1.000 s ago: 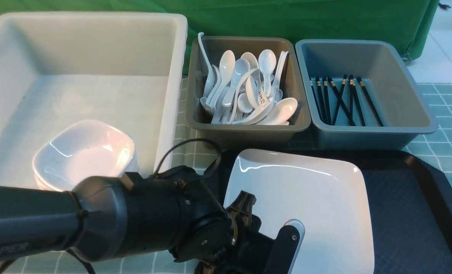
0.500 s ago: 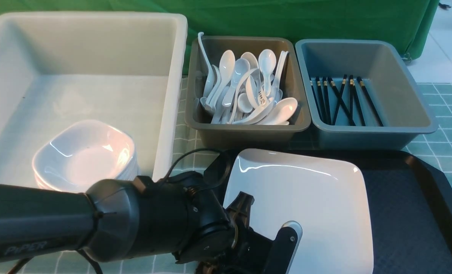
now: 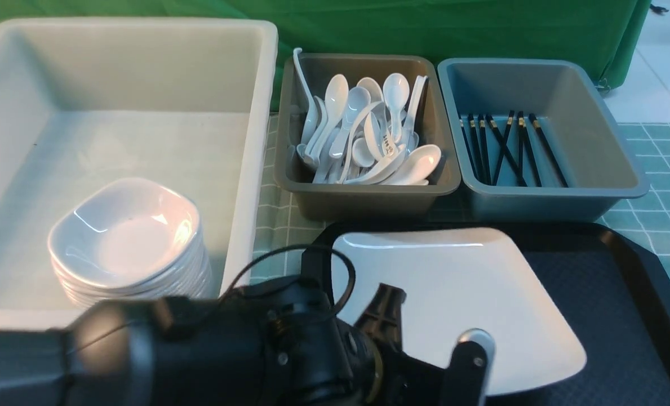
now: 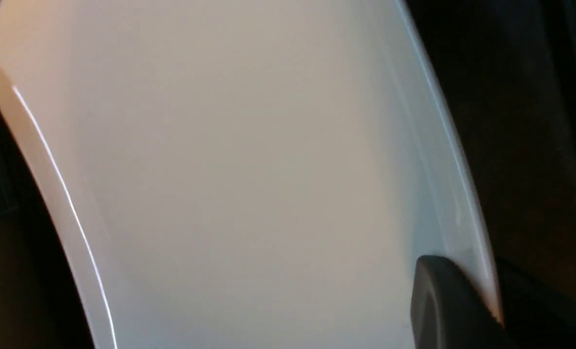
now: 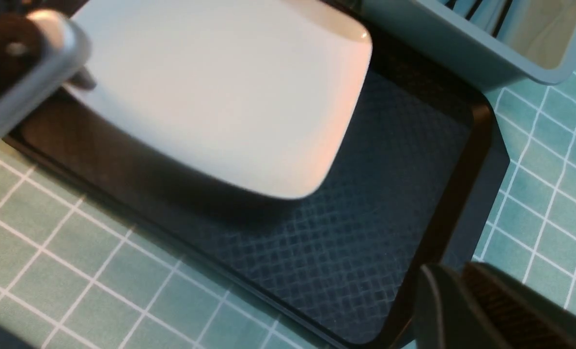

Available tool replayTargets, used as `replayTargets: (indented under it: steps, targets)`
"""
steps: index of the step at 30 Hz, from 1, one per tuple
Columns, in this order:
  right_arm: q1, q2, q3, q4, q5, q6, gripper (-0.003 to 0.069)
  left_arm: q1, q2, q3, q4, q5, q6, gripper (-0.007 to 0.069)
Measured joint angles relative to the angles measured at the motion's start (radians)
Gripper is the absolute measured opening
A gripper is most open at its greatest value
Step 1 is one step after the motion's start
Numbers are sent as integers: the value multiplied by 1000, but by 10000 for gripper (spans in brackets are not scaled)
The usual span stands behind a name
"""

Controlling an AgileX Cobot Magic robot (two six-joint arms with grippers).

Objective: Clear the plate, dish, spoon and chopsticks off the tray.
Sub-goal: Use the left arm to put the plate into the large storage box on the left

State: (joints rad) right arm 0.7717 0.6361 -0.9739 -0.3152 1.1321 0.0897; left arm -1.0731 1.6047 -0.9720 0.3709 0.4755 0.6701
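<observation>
We have just taken hold of the plate (image 3: 470,282). A moment ago the left gripper (image 3: 470,352) stood spread at the plate's near edge. Now its jaws pinch that rim, one finger on top, as the left wrist view shows. The plate has also changed pose. It sat flat on the tray (image 3: 611,316) and now hangs tilted above the tray's left half, with a dark shadow under it in the right wrist view. We judge the lift has begun and the carry is next.

The right gripper (image 5: 467,305) hovers off the tray's right near corner. Its jaws look drawn together with nothing between them.

The tray's visible right half is bare, while spoons and chopsticks lie in the two grey tubs (image 3: 543,197) beyond it. So the plate looks like the last piece we have to clear.

The white tub (image 3: 143,113) lies to the left, and its tall right wall (image 3: 250,169) stands between it and the plate. We must clear that wall and the tray's raised rim. A stack of dishes (image 3: 126,237) fills the tub's near corner, but the floor behind the stack is open. The plate's far edge sits near the spoon tub (image 3: 363,200), so we have little room forward. The grip is on one edge only, so the plate may sag or swing.
</observation>
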Motion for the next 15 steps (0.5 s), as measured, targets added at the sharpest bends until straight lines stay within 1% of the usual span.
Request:
replayTargets:
  steps: [6,10,15]
  targets:
    - [0,0,0,-1,0,-1,90,-63,-127,1,-19,56,-78,22]
    - [0,0,0,-5,0,-1,94,-65,-204,1,-23,54,-123,22]
    - [0,0,0,-28,0,6,99,-65,-260,-2,-23,54,-132,29]
